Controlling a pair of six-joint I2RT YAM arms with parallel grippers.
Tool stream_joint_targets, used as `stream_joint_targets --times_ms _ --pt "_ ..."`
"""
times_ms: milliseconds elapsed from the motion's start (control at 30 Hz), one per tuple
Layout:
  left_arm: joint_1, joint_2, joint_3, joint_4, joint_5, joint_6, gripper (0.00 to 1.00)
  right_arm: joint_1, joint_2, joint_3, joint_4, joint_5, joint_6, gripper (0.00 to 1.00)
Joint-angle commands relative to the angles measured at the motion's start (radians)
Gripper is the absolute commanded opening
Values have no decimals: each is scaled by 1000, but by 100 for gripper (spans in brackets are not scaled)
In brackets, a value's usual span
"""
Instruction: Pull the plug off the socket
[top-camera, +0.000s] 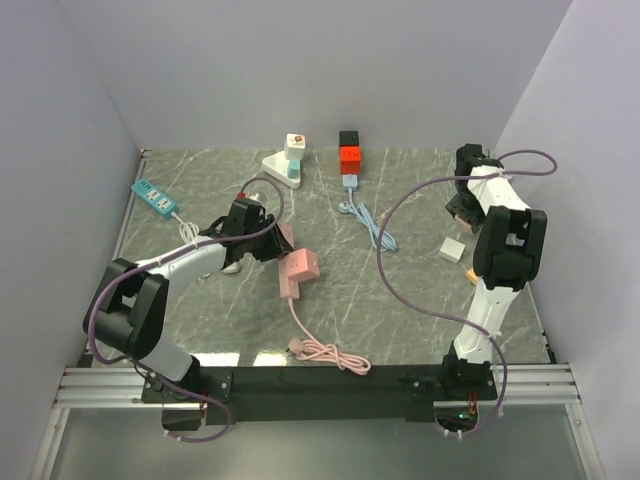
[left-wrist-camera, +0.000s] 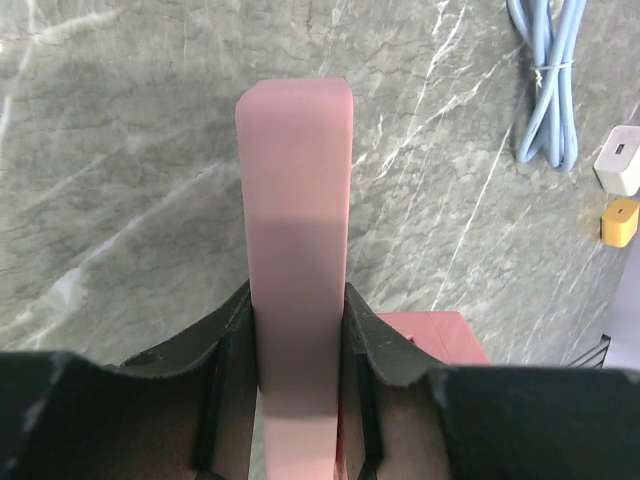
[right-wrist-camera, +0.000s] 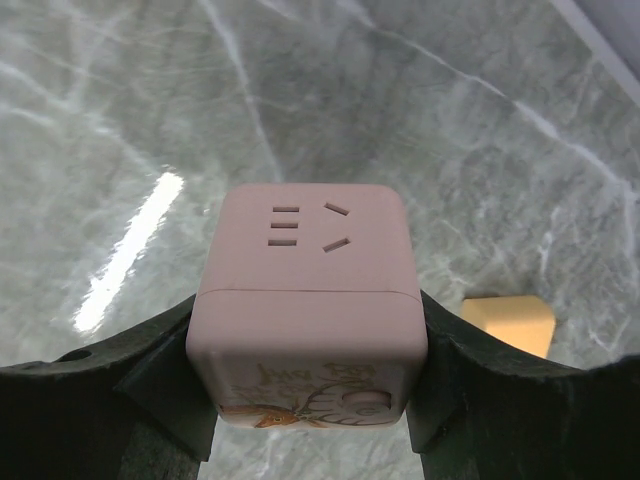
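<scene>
Left hand (left-wrist-camera: 297, 312) grips the pink power strip, right hand (right-wrist-camera: 307, 322) a pink cube (right-wrist-camera: 305, 245)

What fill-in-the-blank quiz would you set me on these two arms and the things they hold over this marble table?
1. The left gripper is clamped on a flat plastic bar coloured ___.
2. The right gripper holds a pale pink cube socket whose slotted face shows ___ slots.
3. The bundled cable lying in front of the red cube is ___.
4. The long teal power strip lies on the side of the ___ arm.
Missing words: pink; five; blue; left.
</scene>
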Motion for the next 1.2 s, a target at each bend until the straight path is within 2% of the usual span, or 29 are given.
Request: stream_joint_targets --times_ms 0,167,200,233,333,500,633,767,800,867,900,967,1000,1033,1167 --pt "12 -59 43 -3 44 36 0 -26 -1 55 -33 77 27 19" --pt "26 -59 31 -4 55 39 0 -33 42 55 -36 37 10 30" --pt "28 -62 28 -3 61 39 0 -33 35 34 -19 16 6 35" --pt "31 -62 28 0 63 40 0 -33 26 23 -13 8 6 51" --pt "34 -53 29 -4 69 47 0 -33 -13 -12 3 -9 10 75" --pt "37 -46 20 2 84 53 0 -35 -115 -31 10 -38 7 89" --pt "37 -42 16 5 89 56 0 -29 -217 -34 42 -155 -39 92" --pt "37 -34 16 17 96 47 0 65 -378 -152 185 -508 -160 93" --pt "37 -31 17 17 99 44 0 133 -393 -205 229 -668 -180 94" --pt "37 -25 25 20 109 41 0 206 -431 -265 282 -812 -200 94" --pt "37 -23 26 22 113 37 0 285 -442 -308 321 -869 -204 94" --pt "37 -16 35 28 122 31 0 365 -470 -378 380 -927 -215 95" --pt "37 -16 40 28 125 30 0 393 -481 -411 476 -961 -189 96" --pt "37 -13 45 34 133 27 0 443 -488 -443 527 -1052 -177 96" --pt "37 -13 49 48 148 10 0 537 -495 -540 667 -1128 -139 97"
